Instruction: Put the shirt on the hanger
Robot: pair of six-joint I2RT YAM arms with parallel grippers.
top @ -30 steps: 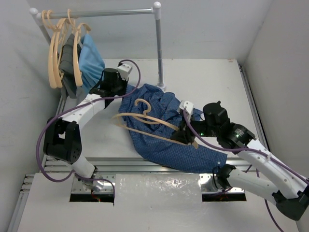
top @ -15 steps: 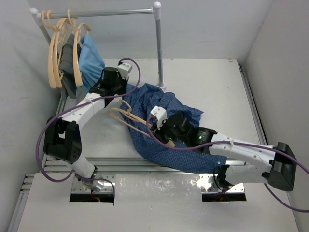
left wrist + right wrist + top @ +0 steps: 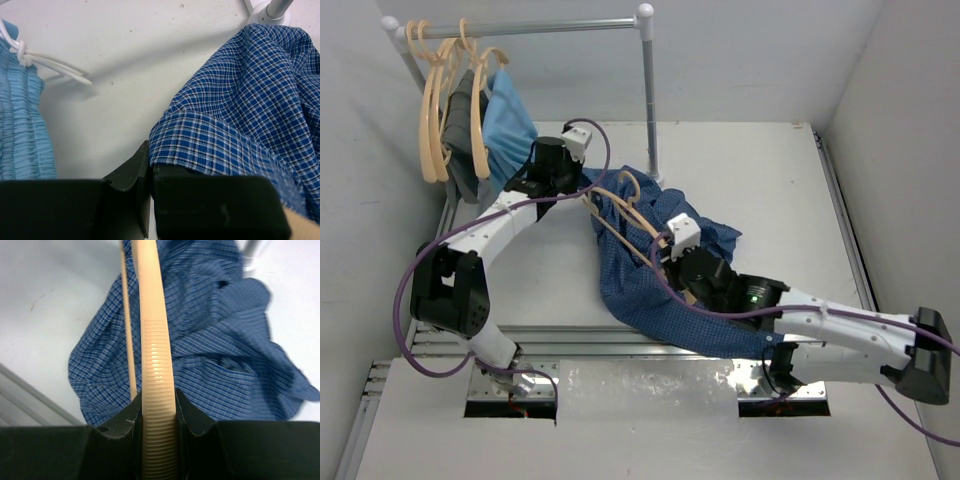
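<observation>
While my right pincer (image 3: 159, 407) is clamped narrow on the ribbed arm of the hanger (image 3: 156, 335), that hanger lies tilted across the top of the shirt (image 3: 650, 300), hook near the shirt's far edge. My left pincer (image 3: 150, 175) is closed tight on the shirt's left hem. Cloth drapes over one fingertip, so the pinch is hard to see. The hanger's far end is cut off in my wrist view.

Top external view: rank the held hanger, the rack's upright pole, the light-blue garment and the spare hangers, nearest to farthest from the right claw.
1. hanger, gripped in the right claw
2. upright pole, behind it
3. light-blue garment, hanging back left
4. spare hangers, farthest left at the back
</observation>
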